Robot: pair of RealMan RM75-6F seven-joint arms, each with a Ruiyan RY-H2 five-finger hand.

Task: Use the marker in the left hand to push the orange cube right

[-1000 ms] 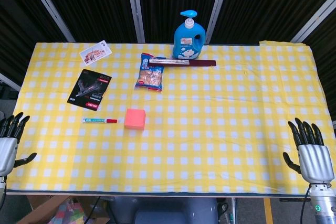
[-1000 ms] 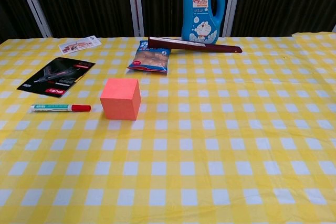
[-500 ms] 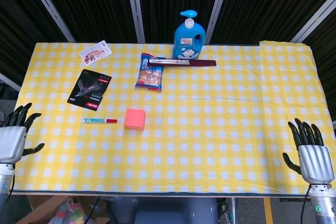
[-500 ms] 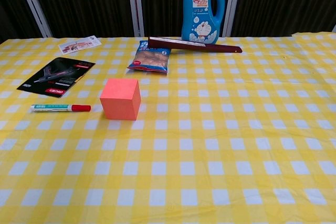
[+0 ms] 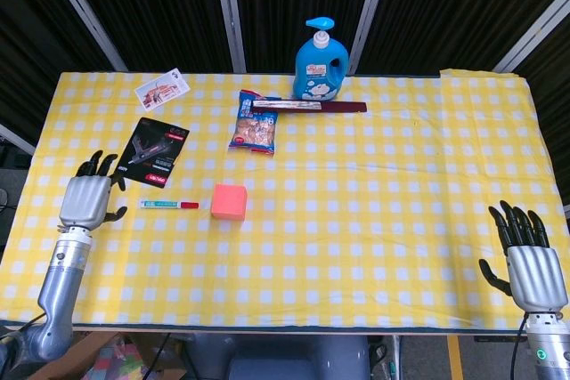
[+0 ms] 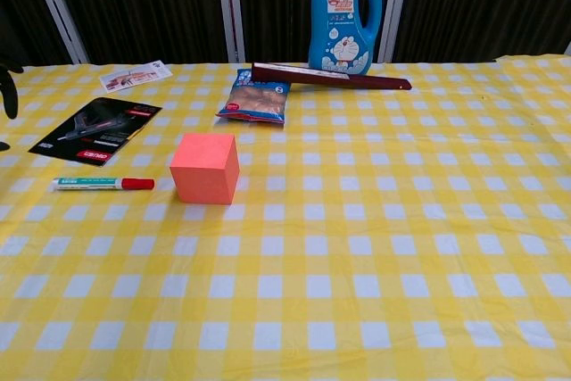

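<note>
The orange cube point(image 5: 229, 201) point(image 6: 205, 168) sits on the yellow checked cloth point(image 5: 356, 220), left of the middle. Just to its left lies a white marker with a red cap point(image 5: 169, 205) point(image 6: 103, 184), pointing at the cube and touching no hand. My left hand point(image 5: 87, 197) hovers open over the cloth, a short way left of the marker, fingers spread and empty. Only its fingertips point(image 6: 9, 86) show at the chest view's left edge. My right hand point(image 5: 527, 260) is open and empty at the table's front right corner.
A black leaflet point(image 5: 152, 152) lies behind the marker, a small card point(image 5: 161, 90) further back. A snack bag point(image 5: 252, 125), a dark flat stick point(image 5: 312, 106) and a blue bottle point(image 5: 320, 61) stand behind the cube.
My left hand has moved from the table's front left corner forward and inward over the cloth, toward the marker. Marker, cube and right hand have not moved.
</note>
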